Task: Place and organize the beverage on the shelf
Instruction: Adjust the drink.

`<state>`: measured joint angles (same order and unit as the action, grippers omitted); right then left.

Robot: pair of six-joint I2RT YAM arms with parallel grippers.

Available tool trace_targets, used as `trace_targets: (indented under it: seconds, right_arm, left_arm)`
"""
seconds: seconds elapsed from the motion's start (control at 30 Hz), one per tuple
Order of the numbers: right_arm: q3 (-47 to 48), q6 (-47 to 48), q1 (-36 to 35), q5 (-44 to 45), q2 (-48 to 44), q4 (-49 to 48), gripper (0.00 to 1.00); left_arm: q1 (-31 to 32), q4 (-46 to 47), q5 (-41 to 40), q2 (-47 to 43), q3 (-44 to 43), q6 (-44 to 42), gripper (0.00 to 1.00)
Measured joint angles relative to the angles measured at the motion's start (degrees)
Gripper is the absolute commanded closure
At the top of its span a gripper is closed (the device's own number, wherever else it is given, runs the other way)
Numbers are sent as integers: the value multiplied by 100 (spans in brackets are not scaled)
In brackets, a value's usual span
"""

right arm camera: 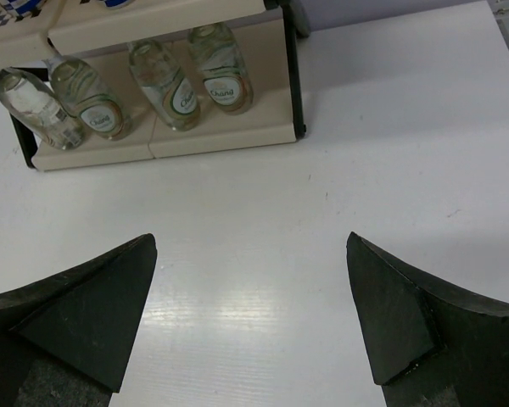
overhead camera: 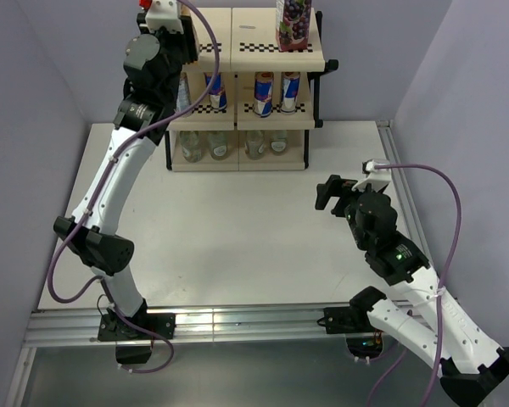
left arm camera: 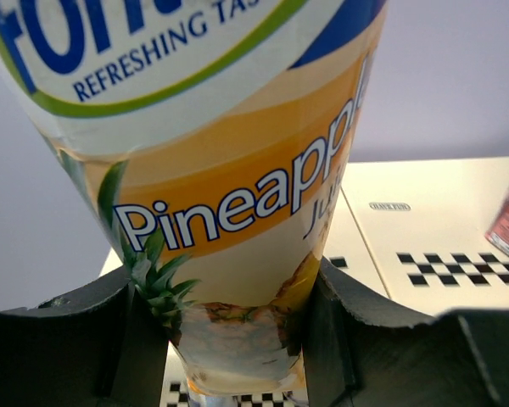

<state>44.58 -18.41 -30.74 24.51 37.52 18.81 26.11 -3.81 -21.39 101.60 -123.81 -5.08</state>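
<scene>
At the far left of the shelf, the left gripper is raised to the top tier, its fingers clamped on the lower sides of the pineapple carton. The carton stands upright over the left half of that tier, its base close to the checkered edge; whether it already rests on the surface I cannot tell. To the right on the same tier the grape carton stands upright. On the middle tier the cans stand in a row, three in plain sight and what looks like a fourth half hidden behind the arm. Four bottles line the bottom tier. Further right, well apart from the shelf, the right gripper hangs over the table with fingers spread wide and nothing between them. By my judgement only this last carton remains to be set down and let go.
</scene>
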Motion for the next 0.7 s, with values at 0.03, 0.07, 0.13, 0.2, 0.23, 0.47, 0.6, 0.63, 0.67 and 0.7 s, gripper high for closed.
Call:
trace_targets:
  seconds: [0.03, 0.07, 0.13, 0.2, 0.23, 0.47, 0.6, 0.63, 0.67, 0.7]
  right_arm:
    - [-4, -2, 0, -7, 7, 15, 0]
    - [-7, -9, 0, -15, 15, 15, 0]
    - [-11, -24, 0, -33, 24, 15, 0]
    - [-33, -44, 0, -42, 24, 11, 0]
    - [-52, -48, 0, -44, 26, 11, 0]
    - [-197, -61, 0, -39, 72, 35, 0]
    - [-197, -61, 0, -50, 90, 35, 0]
    - [-199, -61, 0, -63, 92, 33, 0]
    - [-201, -61, 0, -83, 92, 28, 0]
    - [-210, -63, 0, -107, 92, 17, 0]
  left_arm:
    - [-59, 2, 33, 46, -61, -2, 100]
    - [-118, 20, 90, 125, -162, -4, 100]
    - [-219, 214, 221, 254, -254, -4, 100]
    - [-343, 439, 452, 372, -258, 42, 100]
    - [-415, 516, 564, 431, -269, 96, 99]
    - [-841, 962, 1200, 905, -328, 350, 99]
    - [-970, 953, 1408, 988, -431, 378, 98]
    - [-979, 951, 1432, 988, -431, 367, 96]
    - [-979, 940, 1449, 988, -435, 348, 87]
    - [-979, 918, 1473, 988, -439, 308, 82]
